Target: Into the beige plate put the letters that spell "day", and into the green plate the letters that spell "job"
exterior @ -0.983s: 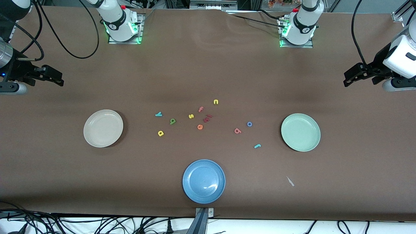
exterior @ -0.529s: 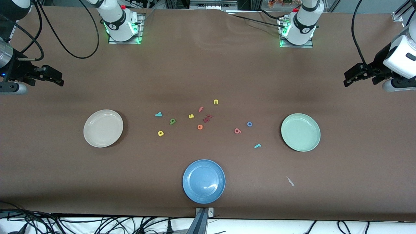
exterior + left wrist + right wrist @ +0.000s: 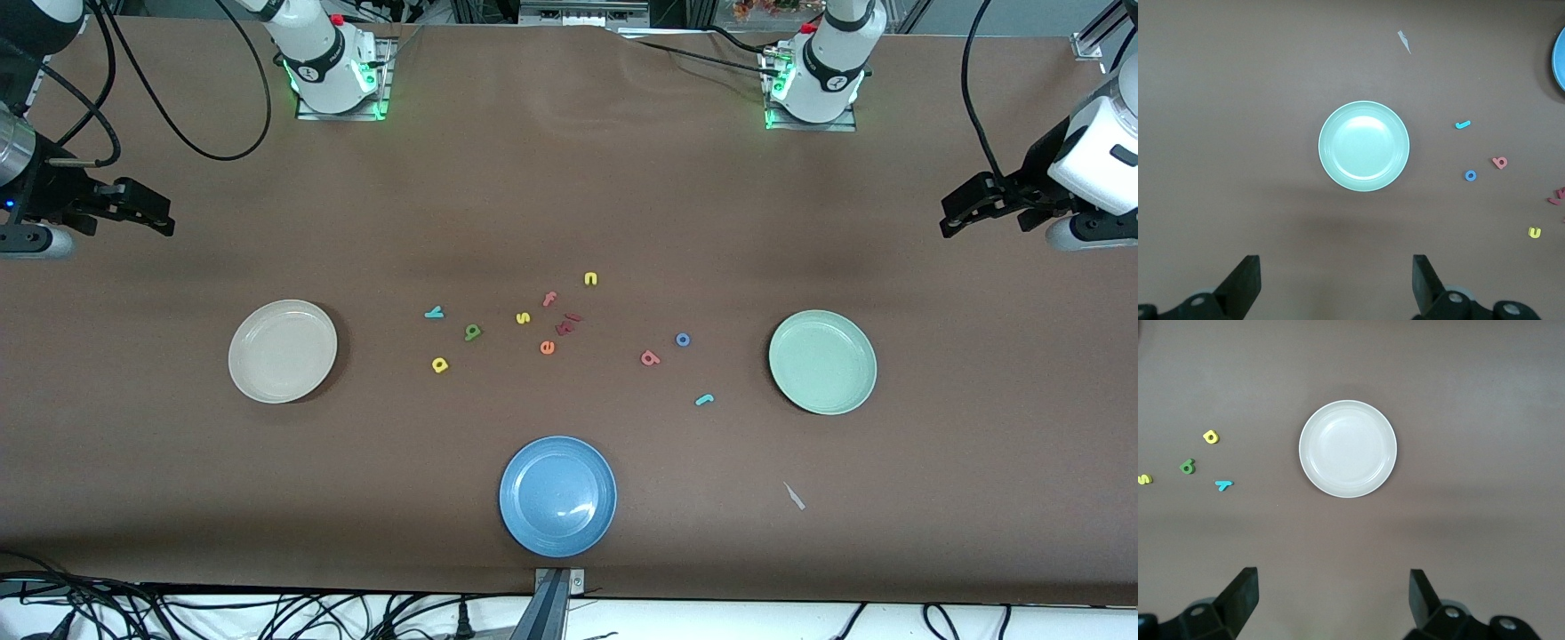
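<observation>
two dark red letters (image 3: 567, 324) beside the orange "e" (image 3: 547, 348) overlap and cannot be read. both arms are cut off at the frame edges.

the right gripper (image 3: 151, 213) hangs high over the right arm's end of the surface (image 3: 569, 178), jaws open and empty; the left gripper (image 3: 965, 209) hangs likewise over the left arm's end, jaws open and empty.

the beige plate (image 3: 283, 351) and green plate (image 3: 822, 362) lie empty, well apart. green "d" (image 3: 472, 332), yellow "a" (image 3: 439, 364) and teal "y" (image 3: 433, 312) lie on the surface nearer the beige plate; teal "j" (image 3: 704, 399), blue "o" (image 3: 682, 340) and salmon "b" (image 3: 650, 358) nearer the green. a blue plate (image 3: 557, 495) sits near the front edge, with open room around each plate.
</observation>
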`<state>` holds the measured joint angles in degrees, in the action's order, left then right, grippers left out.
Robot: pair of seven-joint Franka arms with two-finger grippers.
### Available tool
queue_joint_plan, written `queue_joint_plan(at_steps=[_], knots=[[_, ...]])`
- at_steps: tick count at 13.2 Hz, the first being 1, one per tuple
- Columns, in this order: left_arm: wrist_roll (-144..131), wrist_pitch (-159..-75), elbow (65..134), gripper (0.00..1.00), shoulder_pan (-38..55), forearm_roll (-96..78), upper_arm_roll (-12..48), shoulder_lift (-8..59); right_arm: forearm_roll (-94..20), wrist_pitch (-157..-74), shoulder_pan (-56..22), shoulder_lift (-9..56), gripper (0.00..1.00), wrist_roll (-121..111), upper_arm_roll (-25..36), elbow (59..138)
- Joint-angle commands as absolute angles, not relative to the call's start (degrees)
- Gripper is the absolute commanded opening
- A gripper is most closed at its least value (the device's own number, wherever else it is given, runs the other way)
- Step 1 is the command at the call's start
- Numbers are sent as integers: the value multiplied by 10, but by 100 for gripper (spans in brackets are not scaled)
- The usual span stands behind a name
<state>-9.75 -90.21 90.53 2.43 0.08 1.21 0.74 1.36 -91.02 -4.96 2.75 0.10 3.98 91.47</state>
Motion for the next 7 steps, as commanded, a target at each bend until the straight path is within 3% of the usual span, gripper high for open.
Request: queue_joint_plan(at_steps=[1,7], knots=[[-88,-902,912,100,20,8,14,2,22,-914,-54,24,100,-4,40,919],[-84,-901,914,100,18,8,13,20,22,-924,-61,28,100,-4,40,918]])
